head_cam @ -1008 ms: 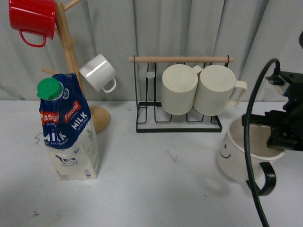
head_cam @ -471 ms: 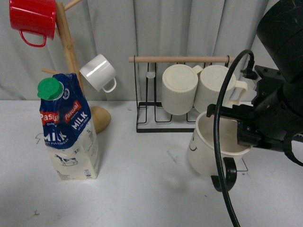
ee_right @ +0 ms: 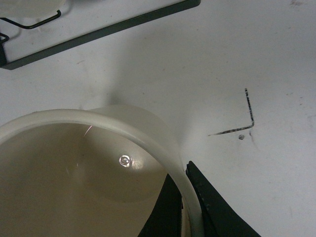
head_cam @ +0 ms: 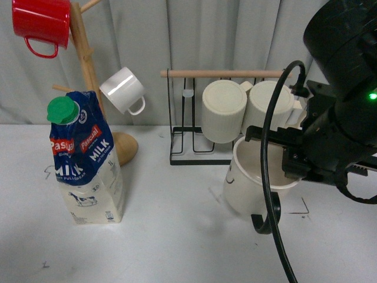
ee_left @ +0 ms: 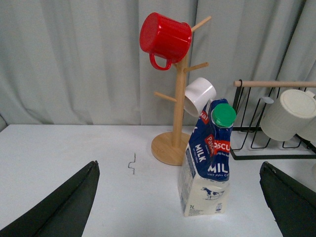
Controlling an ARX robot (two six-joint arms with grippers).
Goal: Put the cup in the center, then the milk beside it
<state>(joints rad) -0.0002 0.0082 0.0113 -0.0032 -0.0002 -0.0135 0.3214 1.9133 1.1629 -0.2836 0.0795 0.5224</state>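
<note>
One grip active: our R gripper (ee_right: 183,207) pinches cup (head_cam: 247,186) rim, cup just in front of mug rack (head_cam: 194,161). L gripper (ee_left: 178,170) spread wide, empty. We see milk (head_cam: 88,171) upright near wooden tree (head_cam: 83,56).

milk carton (head_cam: 88,171), left of frame: red "Pascual" logos, white "MILK" on blue, "1L" on the cream lower part; the same print reads in the left wrist view, carton (ee_left: 206,173) centre-right

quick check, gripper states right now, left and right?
Left gripper: open, holding nothing.
Right gripper: closed on the rim of the cup.
</note>
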